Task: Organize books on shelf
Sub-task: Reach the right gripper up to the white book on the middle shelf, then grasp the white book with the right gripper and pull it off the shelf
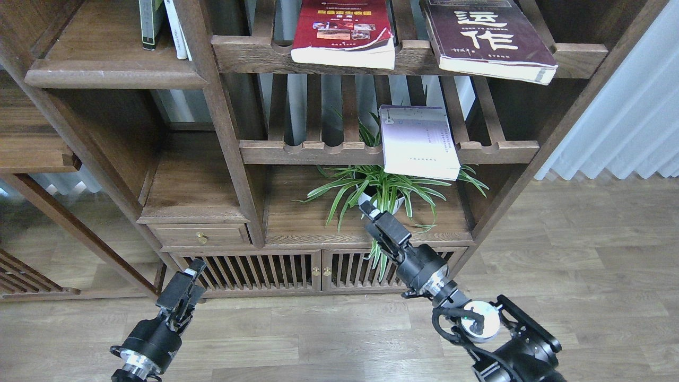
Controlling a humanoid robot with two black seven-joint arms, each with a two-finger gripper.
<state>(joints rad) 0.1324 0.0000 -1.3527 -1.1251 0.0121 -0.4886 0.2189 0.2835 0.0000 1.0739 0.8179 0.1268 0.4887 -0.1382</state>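
The lavender book point(419, 142) — judged light, floppy and slick-covered — lay overhanging the front rail of the lower slatted shelf point(318, 151), best pinched at that free edge; the right gripper point(370, 211) appeared narrow and empty below it.

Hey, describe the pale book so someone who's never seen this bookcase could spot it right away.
Start at the big walnut bookcase and find its two slatted shelves with notched front rails. On the lower slatted shelf, right of centre, the pale book lies flat, jutting over the rail above the spider plant. It is lavender-white; the red book and maroon book lie one shelf up.
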